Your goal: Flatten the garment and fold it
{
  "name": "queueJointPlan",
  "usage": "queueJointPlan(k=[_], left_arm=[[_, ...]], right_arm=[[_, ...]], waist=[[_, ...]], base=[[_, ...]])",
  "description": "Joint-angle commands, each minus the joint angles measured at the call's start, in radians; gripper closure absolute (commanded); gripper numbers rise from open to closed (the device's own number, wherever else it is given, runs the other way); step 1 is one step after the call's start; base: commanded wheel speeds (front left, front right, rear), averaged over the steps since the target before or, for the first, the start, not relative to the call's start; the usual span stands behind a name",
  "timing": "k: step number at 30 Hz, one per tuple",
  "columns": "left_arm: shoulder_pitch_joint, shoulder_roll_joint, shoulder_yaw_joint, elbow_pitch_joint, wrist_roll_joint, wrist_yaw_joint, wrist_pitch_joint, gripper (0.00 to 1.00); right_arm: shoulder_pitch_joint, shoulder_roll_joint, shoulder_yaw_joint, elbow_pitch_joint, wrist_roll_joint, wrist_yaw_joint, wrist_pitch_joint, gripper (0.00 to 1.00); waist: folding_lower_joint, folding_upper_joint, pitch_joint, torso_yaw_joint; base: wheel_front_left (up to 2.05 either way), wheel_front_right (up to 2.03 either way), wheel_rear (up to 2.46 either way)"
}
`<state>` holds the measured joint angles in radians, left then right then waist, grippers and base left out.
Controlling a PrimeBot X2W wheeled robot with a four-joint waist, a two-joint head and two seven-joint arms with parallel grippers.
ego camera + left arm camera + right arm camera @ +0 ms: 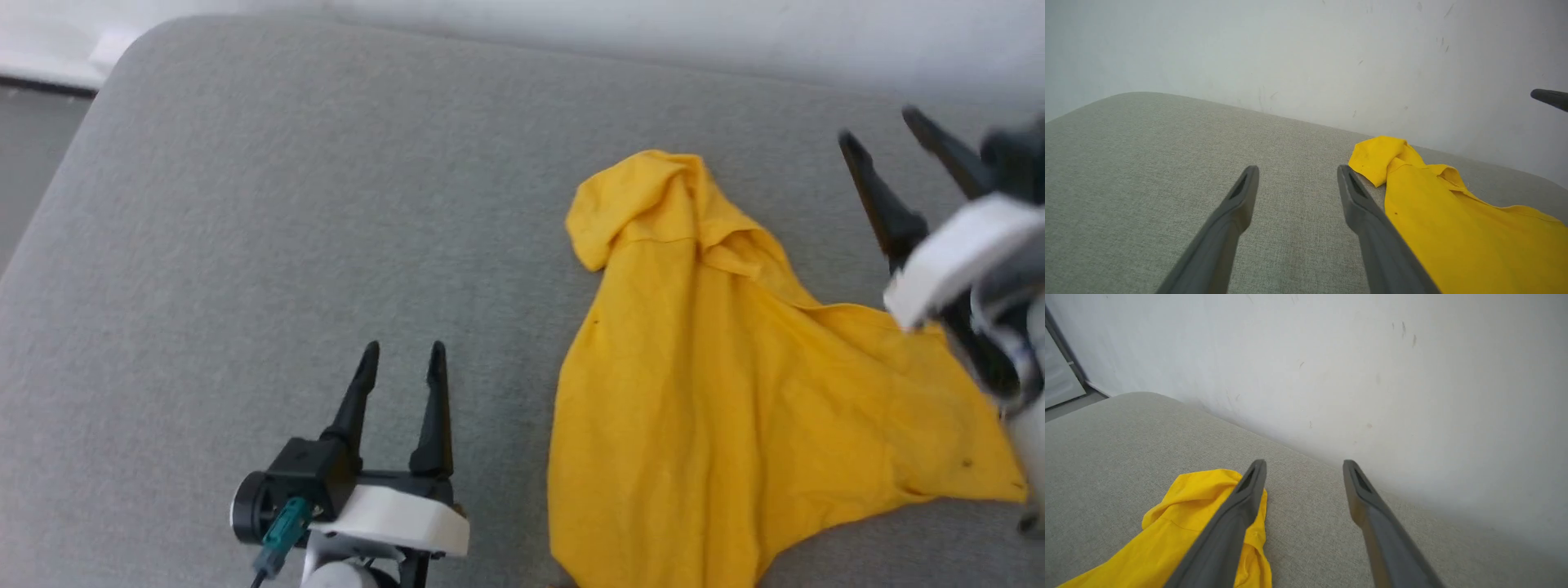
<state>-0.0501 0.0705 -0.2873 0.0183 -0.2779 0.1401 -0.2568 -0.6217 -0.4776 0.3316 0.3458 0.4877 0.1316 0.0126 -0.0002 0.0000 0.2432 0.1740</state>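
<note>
The garment [735, 392], a bright yellow T-shirt, lies rumpled and partly spread on the grey cushion, plain side up, with a bunched sleeve at its far end. It also appears as the garment [1457, 220] and the garment [1184, 526] in the wrist views. My left gripper [402, 351] rests open over the cushion, left of the shirt and apart from it. My right gripper [882, 126] hangs open above the shirt's right side, tilted, holding nothing. In their own views the left gripper [1296, 171] and right gripper [1304, 465] both have spread, empty fingers.
The grey fabric cushion [286, 204] is wide and curves away at its far left corner. A white wall [1331, 355] runs close behind the cushion. A strip of floor and dark skirting [41, 86] lies at the far left.
</note>
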Motion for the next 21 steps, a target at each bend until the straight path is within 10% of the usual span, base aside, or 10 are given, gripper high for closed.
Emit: queueJointPlan(k=[1, 10, 21], left_arm=[[0.017, 0.008, 0.009, -0.012, 0.013, -0.006, -0.005, 0.0], [0.113, 0.022, 0.047, -0.114, 0.034, -0.019, -0.005, 0.0], [0.043, 0.047, 0.01, -0.114, 0.062, -0.067, 0.073, 0.0]], right_arm=[[0.07, 0.034, -0.046, -0.034, -0.02, -0.001, -0.007, 0.0], [0.683, 0.402, -0.475, -0.514, -0.29, -0.001, -0.039, 0.0], [0.783, 0.427, -0.505, -0.65, -0.245, -0.001, -0.033, 0.0]], waist=[[0.0002, 0.0, -0.067, -0.076], [0.0002, 0.0, -0.068, -0.152], [0.0002, 0.0, -0.019, -0.201]], base=[[0.0, 0.0, 0.0], [0.0, 0.0, 0.0], [0.0, 0.0, 0.0]])
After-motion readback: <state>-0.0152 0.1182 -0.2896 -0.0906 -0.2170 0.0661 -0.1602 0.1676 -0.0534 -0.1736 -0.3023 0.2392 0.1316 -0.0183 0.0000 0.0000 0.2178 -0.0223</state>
